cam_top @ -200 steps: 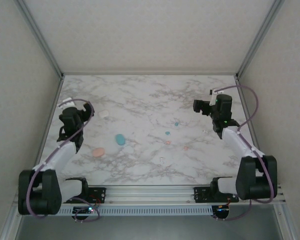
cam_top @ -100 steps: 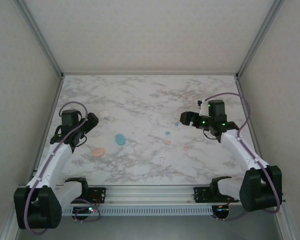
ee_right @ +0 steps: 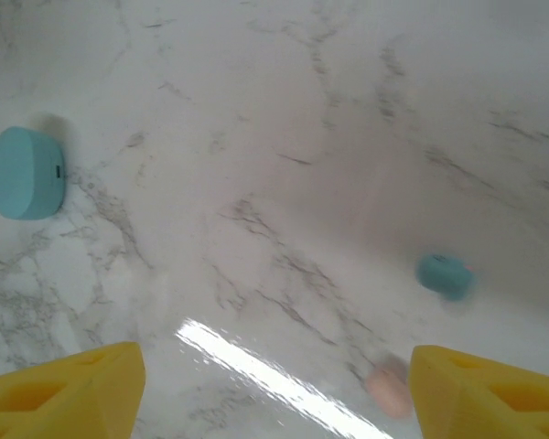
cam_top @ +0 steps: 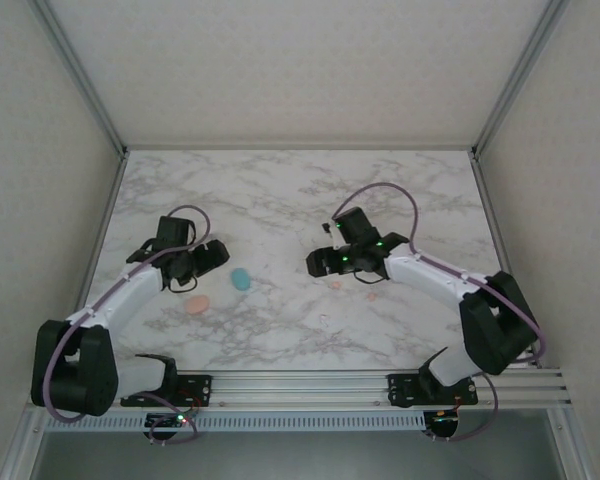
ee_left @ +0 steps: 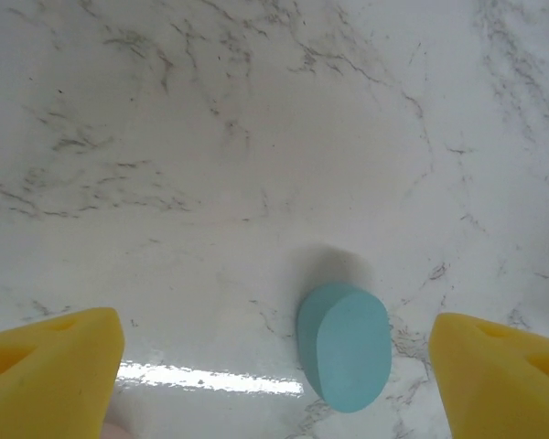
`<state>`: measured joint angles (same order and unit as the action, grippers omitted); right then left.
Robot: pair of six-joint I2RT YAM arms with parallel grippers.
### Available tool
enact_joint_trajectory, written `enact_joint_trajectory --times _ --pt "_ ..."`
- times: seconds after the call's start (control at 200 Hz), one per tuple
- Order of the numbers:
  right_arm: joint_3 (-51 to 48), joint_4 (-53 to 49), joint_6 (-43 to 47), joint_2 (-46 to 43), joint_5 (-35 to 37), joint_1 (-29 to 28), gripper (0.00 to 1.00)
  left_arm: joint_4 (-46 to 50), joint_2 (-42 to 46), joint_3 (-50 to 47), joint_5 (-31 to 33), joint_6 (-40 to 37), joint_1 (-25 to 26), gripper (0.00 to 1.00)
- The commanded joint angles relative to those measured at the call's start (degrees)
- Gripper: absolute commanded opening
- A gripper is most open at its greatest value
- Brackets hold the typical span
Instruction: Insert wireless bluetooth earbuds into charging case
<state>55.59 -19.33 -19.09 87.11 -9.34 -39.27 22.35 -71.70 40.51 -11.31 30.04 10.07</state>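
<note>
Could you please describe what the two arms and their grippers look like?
Both arms are built alike: the left arm and right arm have white links between bulky black joints, and a mauve cable loops along each. Small green lights glow at the right wrist. The left gripper and right gripper are black from above; their fingers are yellow wedges up close.

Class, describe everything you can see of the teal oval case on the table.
The teal case is a smooth, matte plastic oval, seemingly shut, lying flat on the marble table. A tiny dark mark sits on one side edge. Nothing touches it; the open left gripper hangs close beside it.
</note>
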Motion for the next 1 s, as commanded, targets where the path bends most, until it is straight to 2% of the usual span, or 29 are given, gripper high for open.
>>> enact_joint_trajectory --times 0.0,0.135,0.265,0.365,0.746,0.941,0.991 --pt "5.43 1.56 -0.09 5.96 4.77 -6.68 0.75 4.81 1.32 2.04 5.78 2.14 0.22 0.88" --pt "16.04 -0.59 0.04 17.09 7.66 -13.29 0.69 9.8 6.35 2.12 14.37 4.35 -0.29 0.92" --pt "25.97 -2.19 0.03 26.29 9.66 -17.96 0.69 14.66 11.51 1.96 21.42 6.81 -1.68 0.94" --pt "32.18 -3.32 -1.1 31.81 10.68 -19.95 0.69 17.65 14.76 1.76 24.48 8.21 -3.06 0.96" --pt "45.99 -11.61 -0.33 42.76 10.68 -22.06 0.66 20.48 23.59 1.09 28.54 8.66 -3.78 0.98" --pt "48.73 -15.06 0.9 45.14 10.36 -22.97 0.55 19.31 24.72 0.87 26.68 6.92 -3.82 0.99" --pt "48.71 -15.48 1.1 45.25 10.67 -22.98 0.48 19.37 24.66 0.91 26.25 6.79 -3.79 0.99"
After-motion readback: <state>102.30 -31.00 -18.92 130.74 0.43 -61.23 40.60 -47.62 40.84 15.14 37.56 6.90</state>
